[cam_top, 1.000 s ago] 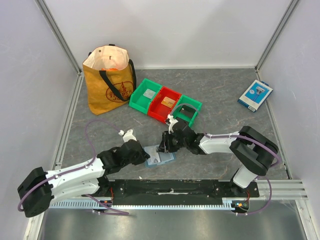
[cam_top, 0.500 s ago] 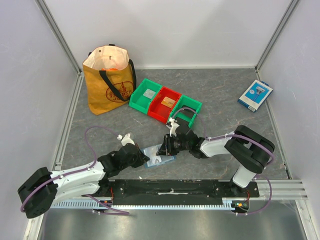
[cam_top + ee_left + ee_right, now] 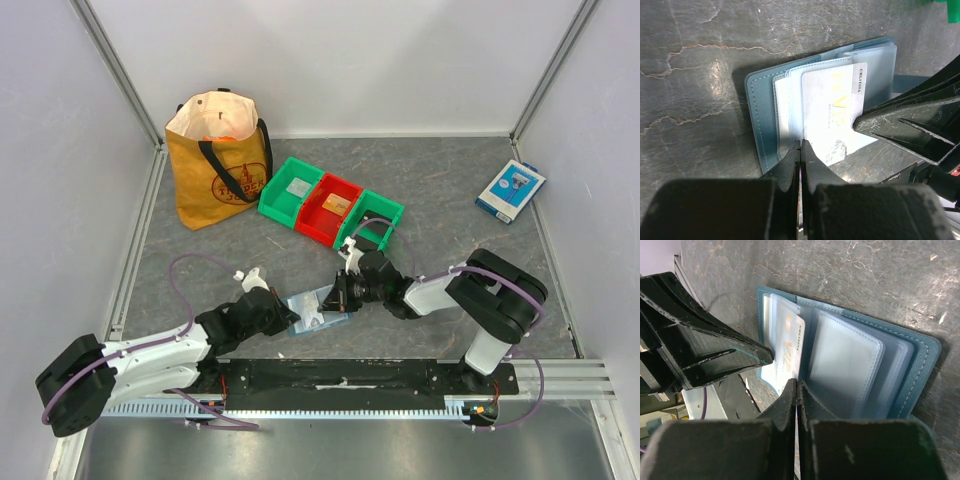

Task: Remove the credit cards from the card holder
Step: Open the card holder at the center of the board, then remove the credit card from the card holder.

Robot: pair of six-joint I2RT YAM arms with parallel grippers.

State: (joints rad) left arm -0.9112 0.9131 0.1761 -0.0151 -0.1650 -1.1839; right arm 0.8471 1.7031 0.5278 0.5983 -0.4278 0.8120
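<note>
- Between the two arm bases, low over the worktop (image 3: 450, 170), the left tool (image 3: 800, 145) is clenched, its tips meeting at the near edge of the card holder (image 3: 757, 110). I cannot tell whether it nips the cover or a sleeve there.
- Opposite it, the right tool (image 3: 797, 385) has just gone from part-open to clenched. Its tips meet at the edge of a white credit card (image 3: 792, 347); whether that edge is actually pinched is not visible.
- Over the last second the left arm dropped nearer the holder and the right arm slid in, so both tools now meet at it.
- Judged from that, the step has turned from reaching to gripping: one side looks set to steady the holder while the other draws the card, which remains inside.
- Lying open on the worktop, the card holder shows clear sleeves (image 3: 845, 365) fanned on one half and the white card tucked in the other.
- Farther back sit three bins: a green bin (image 3: 268, 204) with a pale grey piece (image 3: 297, 187), a red bin (image 3: 310, 232) with a tan piece (image 3: 337, 205), both possibly cards already removed, and a second green bin (image 3: 395, 208) whose contents I cannot make out.
- To the left of them stands a yellow tote bag (image 3: 225, 185) with something orange inside.
</note>
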